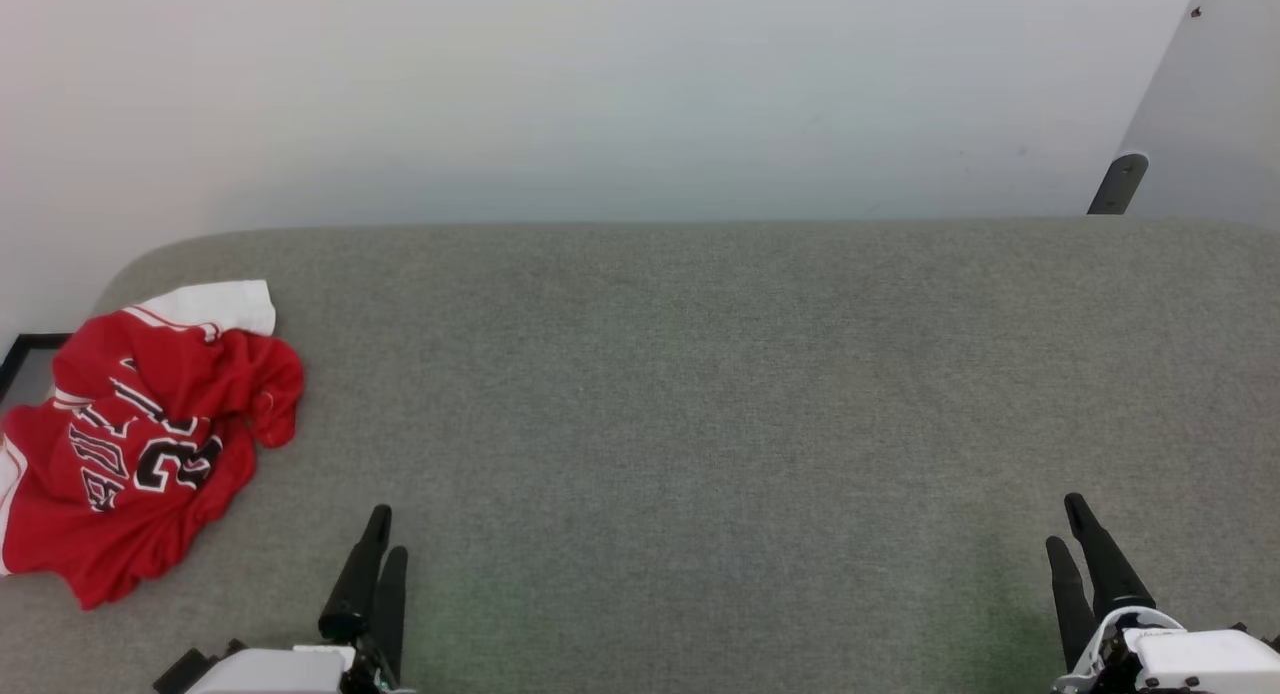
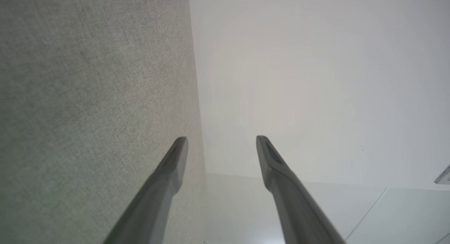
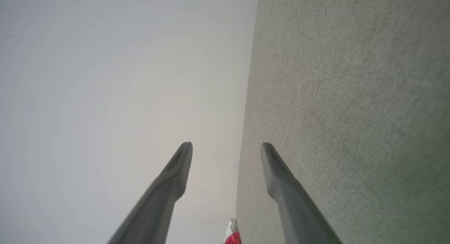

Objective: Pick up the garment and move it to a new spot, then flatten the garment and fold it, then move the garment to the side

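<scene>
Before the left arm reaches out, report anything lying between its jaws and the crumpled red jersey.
Nothing visible does. Only bare grey fabric surface lies between the open left jaws and the crumpled red-and-white lettered jersey, which sits apart from them toward the surface's left edge.

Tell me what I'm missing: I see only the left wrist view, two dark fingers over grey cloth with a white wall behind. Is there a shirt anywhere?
Observer: Yes. A crumpled red shirt with black lettering lies at the left end of the grey table.
Operator: Is anything holding it?
Observer: No. The left gripper hangs to the right of the shirt, clear of the cloth.
Operator: And the other arm?
Observer: The right gripper is over the table's right side, open and empty.
</scene>
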### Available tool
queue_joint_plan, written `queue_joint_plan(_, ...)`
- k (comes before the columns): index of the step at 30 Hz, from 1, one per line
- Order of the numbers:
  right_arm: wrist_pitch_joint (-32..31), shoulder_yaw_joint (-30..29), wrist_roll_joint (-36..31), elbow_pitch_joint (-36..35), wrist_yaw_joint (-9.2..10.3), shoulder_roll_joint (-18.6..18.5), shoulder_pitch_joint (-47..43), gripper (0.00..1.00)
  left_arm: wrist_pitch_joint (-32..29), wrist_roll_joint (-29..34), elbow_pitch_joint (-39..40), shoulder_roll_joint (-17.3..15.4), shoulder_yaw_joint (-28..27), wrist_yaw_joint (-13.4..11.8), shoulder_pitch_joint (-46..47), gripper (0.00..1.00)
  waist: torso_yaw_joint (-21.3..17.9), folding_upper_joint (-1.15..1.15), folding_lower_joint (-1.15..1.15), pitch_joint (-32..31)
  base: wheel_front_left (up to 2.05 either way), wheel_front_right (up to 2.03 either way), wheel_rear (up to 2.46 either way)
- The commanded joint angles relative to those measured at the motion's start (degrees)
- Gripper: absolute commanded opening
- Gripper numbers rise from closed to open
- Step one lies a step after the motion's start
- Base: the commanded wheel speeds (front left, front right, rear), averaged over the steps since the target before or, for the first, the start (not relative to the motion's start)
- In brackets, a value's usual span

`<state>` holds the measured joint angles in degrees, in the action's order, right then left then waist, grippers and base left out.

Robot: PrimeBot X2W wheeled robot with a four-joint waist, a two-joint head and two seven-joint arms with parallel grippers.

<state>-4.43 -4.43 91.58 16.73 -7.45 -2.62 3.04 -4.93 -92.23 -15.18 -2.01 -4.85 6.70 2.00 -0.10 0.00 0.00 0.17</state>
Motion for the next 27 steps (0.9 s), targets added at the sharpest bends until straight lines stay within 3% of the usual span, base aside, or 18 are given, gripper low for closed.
queue_joint_plan(1,0.8,0.8,-0.6,-1.3,-0.01,-0.2,1.8,1.0,0.4,0.6,1.7,-0.4,0.5,-0.2,0.6,1.0,0.0,0.0,0.0,0.0,0.0,0.0,0.0)
queue_joint_plan(17,4.9,4.7,-9.8,-0.8,-0.01,-1.9,3.6,1.0,4.3,7.4,5.3,-3.3,3.7,-1.7,-0.1,1.0,-0.2,0.0,0.0,-0.1,0.0,0.0,0.0)
queue_joint_plan(27,7.2,5.9,-21.9,0.2,-0.02,-2.6,4.8,1.0,7.2,14.9,7.0,-5.8,5.8,-3.3,-0.6,1.0,-0.2,0.0,0.0,-0.2,0.0,0.0,0.0)
